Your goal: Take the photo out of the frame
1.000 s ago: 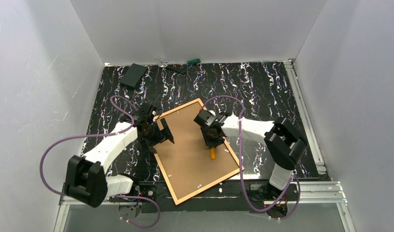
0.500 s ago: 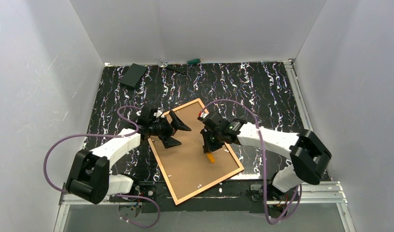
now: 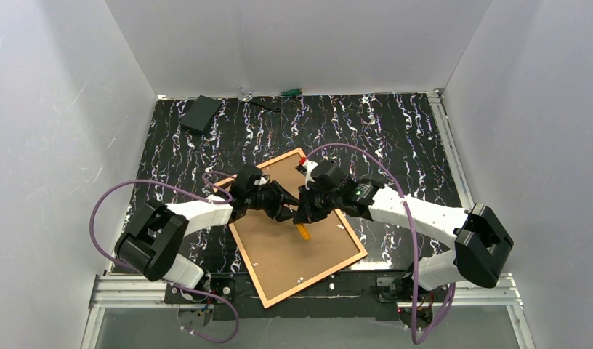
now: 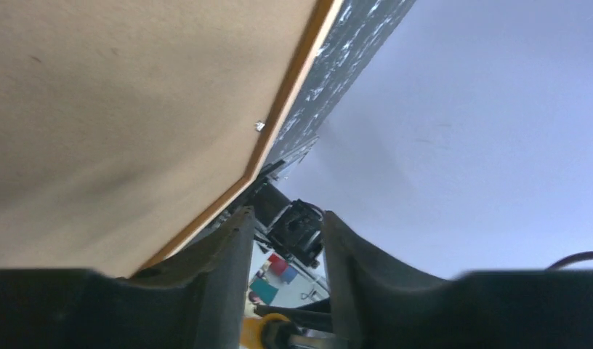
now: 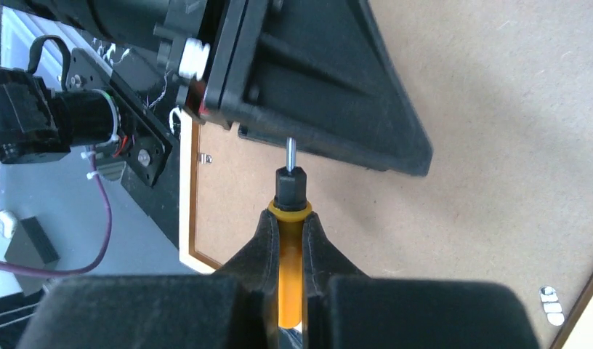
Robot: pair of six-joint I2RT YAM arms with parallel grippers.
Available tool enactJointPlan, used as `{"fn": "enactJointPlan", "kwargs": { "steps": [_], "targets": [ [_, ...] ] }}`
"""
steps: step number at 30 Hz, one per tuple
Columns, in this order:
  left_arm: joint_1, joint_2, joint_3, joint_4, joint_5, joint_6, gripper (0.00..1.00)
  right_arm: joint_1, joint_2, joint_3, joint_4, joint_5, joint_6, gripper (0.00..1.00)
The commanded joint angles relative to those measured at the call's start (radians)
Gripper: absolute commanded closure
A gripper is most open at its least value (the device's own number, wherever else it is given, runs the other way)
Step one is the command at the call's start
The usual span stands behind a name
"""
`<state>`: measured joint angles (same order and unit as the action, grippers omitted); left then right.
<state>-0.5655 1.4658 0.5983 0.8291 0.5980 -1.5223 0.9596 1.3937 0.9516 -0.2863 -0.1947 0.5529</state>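
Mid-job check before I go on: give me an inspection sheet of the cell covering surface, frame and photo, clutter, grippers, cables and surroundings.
Surface: black marbled mat, lying flat.
Job's things: frame lies face down on the mat; photo sits inside it, brown board back up, print side not seen; small metal tabs by the rails.
Clutter: flat black box and green-handled tool at the far edge.
Grippers: right gripper shut on yellow-handled screwdriver, tip toward the left gripper, whose jaws stand apart with nothing seen clamped.
Cables: left purple cable loops wide; right purple cable arches over the frame; no snag seen.
Surroundings: white walls; metal rail at the near edge.
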Motion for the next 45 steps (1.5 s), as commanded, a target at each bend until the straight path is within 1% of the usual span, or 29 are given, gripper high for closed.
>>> {"fn": "enactJointPlan", "kwargs": {
  "steps": [1,2,3,4,6,9,11,12,14,16,19,21,23,26,28,30,34,37,41,45],
  "targets": [
    [-0.008,-0.002,-0.037,0.000,-0.045,-0.130,0.82,0.012,-0.033,0.033,-0.001,0.110,0.024,0.99],
    [-0.008,-0.009,-0.035,-0.020,-0.054,-0.144,0.95,0.017,-0.032,0.043,-0.037,0.156,0.021,0.99],
    [-0.008,-0.024,-0.030,-0.050,-0.065,-0.158,1.00,0.024,-0.032,0.051,-0.066,0.183,0.017,0.99],
    [-0.007,-0.038,-0.026,-0.085,-0.075,-0.175,1.00,0.031,-0.034,0.050,-0.084,0.239,0.016,0.99],
    [-0.008,-0.068,-0.031,-0.120,-0.096,-0.250,1.00,0.044,-0.065,0.018,-0.073,0.271,0.014,0.99],
    [-0.008,-0.091,-0.046,-0.096,-0.131,-0.403,1.00,0.057,-0.145,-0.075,0.034,0.278,0.033,0.99],
    [-0.008,-0.101,-0.054,-0.095,-0.140,-0.487,1.00,0.057,-0.195,-0.143,0.149,0.279,0.072,0.99],
    [-0.008,-0.109,-0.060,-0.091,-0.151,-0.515,1.00,0.055,-0.214,-0.171,0.211,0.273,0.092,0.25],
    [-0.008,-0.137,-0.075,-0.079,-0.181,-0.559,1.00,0.045,-0.236,-0.210,0.314,0.252,0.138,0.21],
    [-0.008,-0.163,-0.084,-0.076,-0.208,-0.583,1.00,0.022,-0.222,-0.220,0.373,0.208,0.182,0.18],
    [-0.008,-0.182,-0.073,-0.099,-0.216,-0.587,1.00,0.005,-0.185,-0.202,0.384,0.174,0.214,0.17],
    [-0.008,-0.190,-0.071,-0.088,-0.218,-0.588,1.00,0.002,-0.191,-0.206,0.383,0.221,0.226,0.18],
    [-0.008,-0.196,-0.076,-0.079,-0.220,-0.596,1.00,-0.019,-0.221,-0.252,0.441,0.229,0.257,0.19],
    [-0.007,-0.195,-0.083,-0.066,-0.226,-0.600,1.00,-0.073,-0.251,-0.321,0.562,0.148,0.307,0.22],
    [-0.008,-0.185,-0.083,-0.040,-0.222,-0.607,1.00,-0.107,-0.238,-0.347,0.645,0.074,0.348,0.27],
    [-0.008,-0.178,-0.081,-0.024,-0.223,-0.615,1.00,-0.124,-0.209,-0.356,0.716,0.016,0.378,0.33],
    [-0.008,-0.173,-0.083,-0.018,-0.220,-0.613,1.00,-0.134,-0.181,-0.368,0.810,-0.033,0.414,0.42],
    [-0.008,-0.175,-0.094,-0.010,-0.222,-0.616,1.00,-0.143,-0.147,-0.340,0.806,-0.064,0.432,0.49],
    [-0.008,-0.182,-0.097,-0.007,-0.224,-0.616,1.00,-0.148,-0.122,-0.336,0.827,-0.060,0.459,0.50],
    [-0.008,-0.188,-0.100,-0.007,-0.225,-0.616,1.00,-0.149,-0.109,-0.321,0.793,-0.051,0.453,0.52]
  ]
}}
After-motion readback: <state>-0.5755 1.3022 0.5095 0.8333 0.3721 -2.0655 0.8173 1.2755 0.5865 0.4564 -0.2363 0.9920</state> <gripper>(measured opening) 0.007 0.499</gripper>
